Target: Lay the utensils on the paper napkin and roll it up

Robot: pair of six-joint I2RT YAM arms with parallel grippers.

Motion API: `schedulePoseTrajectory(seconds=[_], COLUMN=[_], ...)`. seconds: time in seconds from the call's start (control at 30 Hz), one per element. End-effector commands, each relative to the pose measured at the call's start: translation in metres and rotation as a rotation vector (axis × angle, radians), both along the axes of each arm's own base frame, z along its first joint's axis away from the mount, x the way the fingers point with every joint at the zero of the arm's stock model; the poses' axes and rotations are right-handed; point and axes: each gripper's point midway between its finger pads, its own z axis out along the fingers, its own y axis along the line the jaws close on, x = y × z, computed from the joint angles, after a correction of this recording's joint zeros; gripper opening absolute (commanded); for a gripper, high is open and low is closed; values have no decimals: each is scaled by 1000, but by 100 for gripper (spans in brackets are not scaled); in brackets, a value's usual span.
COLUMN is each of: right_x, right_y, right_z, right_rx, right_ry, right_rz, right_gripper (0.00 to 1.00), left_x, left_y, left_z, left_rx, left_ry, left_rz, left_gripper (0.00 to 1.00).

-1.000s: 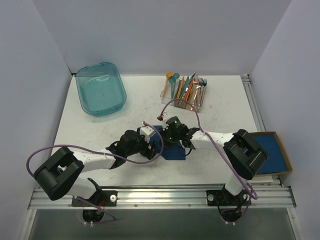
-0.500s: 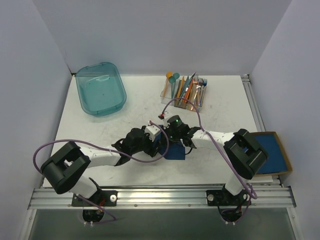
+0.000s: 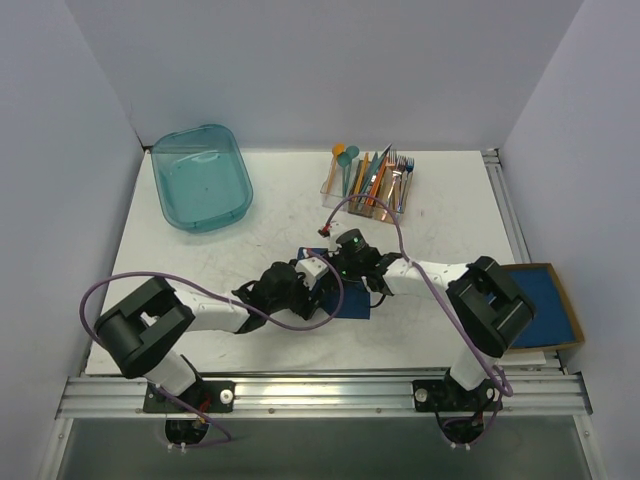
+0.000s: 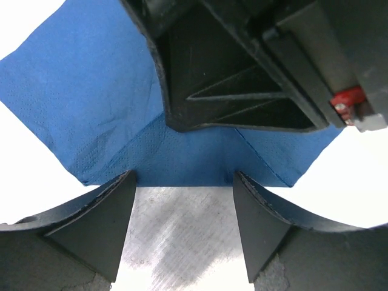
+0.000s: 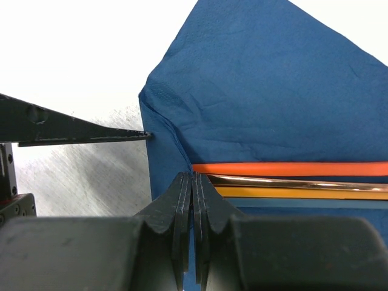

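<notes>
- Your left arm has slid to the right across the desk (image 3: 200, 260). The left jaws are now right up against the paper napkin (image 4: 91, 103), very close to the right jaws.
- The left jaws are spread. The near edge of the napkin lies in the gap between the two fingers (image 4: 100, 224). The gap has grown a little smaller, but the jaws hold nothing yet.
- In the right wrist view, the tip of one left finger (image 5: 85, 132) just touches the napkin's folded corner.
- The right jaws have not moved and are pressed tight together. They rest on the napkin beside the fold. You cannot tell if any paper is caught between them.
- The utensils (image 5: 291, 176) lie on the napkin as shiny orange and copper strips, with blue paper on both sides of them. The napkin sits near the middle of the desk, well apart from the cutlery holder (image 3: 370, 185) at the back.
- So the first part looks done, because the utensils are on the napkin. The rolling part is what is going on now, and it is only just begun.
- Your left arm has likely come in to help. It looks ready to grab the loose edge while the right jaws keep the bundle in place.
- The paper is thin, so it could tear or slip if you pull hard.
</notes>
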Motion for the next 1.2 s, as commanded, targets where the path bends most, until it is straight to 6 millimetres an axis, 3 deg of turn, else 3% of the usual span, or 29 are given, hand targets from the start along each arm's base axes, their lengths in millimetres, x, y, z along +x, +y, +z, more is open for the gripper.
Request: schedulePoseTrajectory(seconds=[0.0,0.3,0.6,0.77,0.9,1.17], right_x=[1,0,3,7,10,18], right_y=[1,2,0,-3,-6,-32], right_z=[-4,-5,-2,5,12,29], right_rx=[17,19,24,42,50,44], right_ry=[11,17,18,13,3,19], right_rz=[1,4,-7,-32,-49,-218], right_gripper=[3,3,6,12,25,35], left_x=[14,21,21,18,16,12], left_y=[-11,-12,-20,-19,-19,-20], left_z=[16,23,9,-3,-6,-8], left_rx=[-37,-22,7,18,19,13], left_ry=[-50,-90,-49,-9,4,17], left_rz=[23,19,-9,4,6,6], left_gripper=[73,73,73,71,71,70])
